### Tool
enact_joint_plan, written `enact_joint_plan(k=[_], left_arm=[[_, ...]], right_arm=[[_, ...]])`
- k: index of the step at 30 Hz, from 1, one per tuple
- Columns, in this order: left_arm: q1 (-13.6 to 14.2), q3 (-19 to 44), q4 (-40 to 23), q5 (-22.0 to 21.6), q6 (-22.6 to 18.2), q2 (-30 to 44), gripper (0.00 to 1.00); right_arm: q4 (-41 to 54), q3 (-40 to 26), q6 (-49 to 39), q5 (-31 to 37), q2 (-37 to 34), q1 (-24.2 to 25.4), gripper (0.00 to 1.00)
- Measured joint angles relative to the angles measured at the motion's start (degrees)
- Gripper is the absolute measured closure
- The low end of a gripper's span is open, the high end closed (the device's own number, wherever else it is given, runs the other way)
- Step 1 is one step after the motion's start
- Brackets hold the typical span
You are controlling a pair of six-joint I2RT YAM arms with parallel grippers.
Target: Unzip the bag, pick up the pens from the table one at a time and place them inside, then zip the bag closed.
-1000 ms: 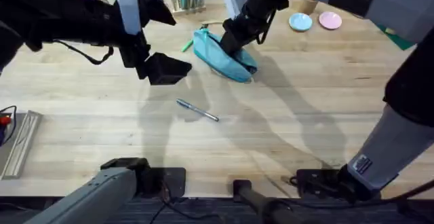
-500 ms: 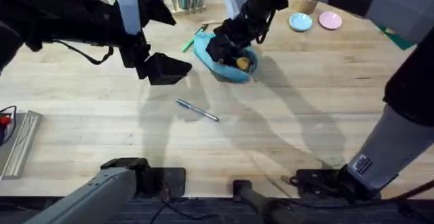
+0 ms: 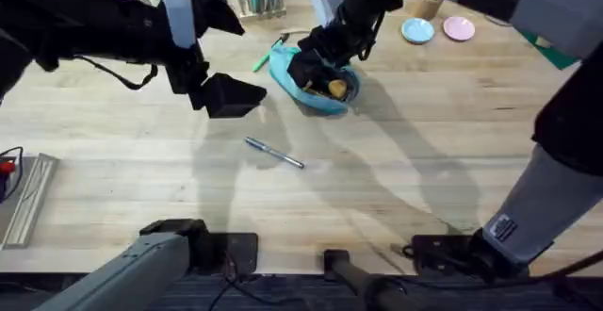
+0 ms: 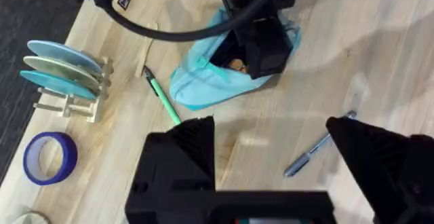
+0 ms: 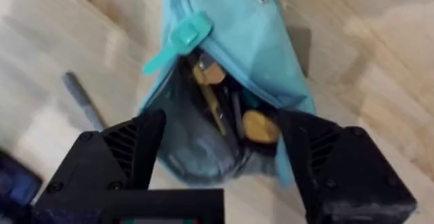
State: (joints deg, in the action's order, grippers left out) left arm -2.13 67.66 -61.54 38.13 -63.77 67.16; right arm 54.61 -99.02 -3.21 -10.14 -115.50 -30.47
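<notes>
Filling most of the overhead view, the pale wooden table (image 3: 396, 188). Upper left of that view, the left gripper (image 3: 226, 94), dark and large, fingers spread wide with nothing between them, hanging above bare wood well apart from everything. Upper centre, the right gripper (image 3: 316, 71), down on the bag (image 3: 279, 68), its own fingers also set wide and straddling the mouth in the right wrist view, gripping nothing that can be made out. Now gaping where a second ago there was only a closed teal hump: dark lining exposed, something yellow (image 5: 260, 127) and a few slim items inside. Judged from that, unzipping done or all but done, loading next. Below the bag toward mid-frame, the silver pen (image 3: 274, 153), lying slantwise alone on the wood, unmoved over the last second. Just left of the bag's upper end, the green pen (image 3: 260, 62), close beside the fabric, likewise unmoved. Neither yet inside. Smallest, the teal zipper tab (image 5: 178, 39), sticking out at one end of the opening, which suggests the slider has run its length. Probably safest to keep the mouth held apart while a pen gets fetched.
</notes>
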Motion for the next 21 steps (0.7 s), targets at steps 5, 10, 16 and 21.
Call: enact_joint_plan(k=[5,10,16,21], left_arm=[[0.0,0.0,0.02,0.0,0.0,0.0,0.008],[0.0,0.0,0.01,0.0,0.0,0.0,0.007],[0.0,0.0,0.0,0.0,0.0,0.0,0.007],[0.0,0.0,0.0,0.0,0.0,0.0,0.008]], right_arm=[[8.11,-6.24,-0.08,0.34,0.0,0.01,0.003],[14.86,-15.4,-0.26,4.16,0.04,0.01,0.003],[20.98,-23.38,-0.48,10.16,0.04,0.01,0.003],[25.1,-27.38,-0.78,14.18,0.04,0.01,0.003]])
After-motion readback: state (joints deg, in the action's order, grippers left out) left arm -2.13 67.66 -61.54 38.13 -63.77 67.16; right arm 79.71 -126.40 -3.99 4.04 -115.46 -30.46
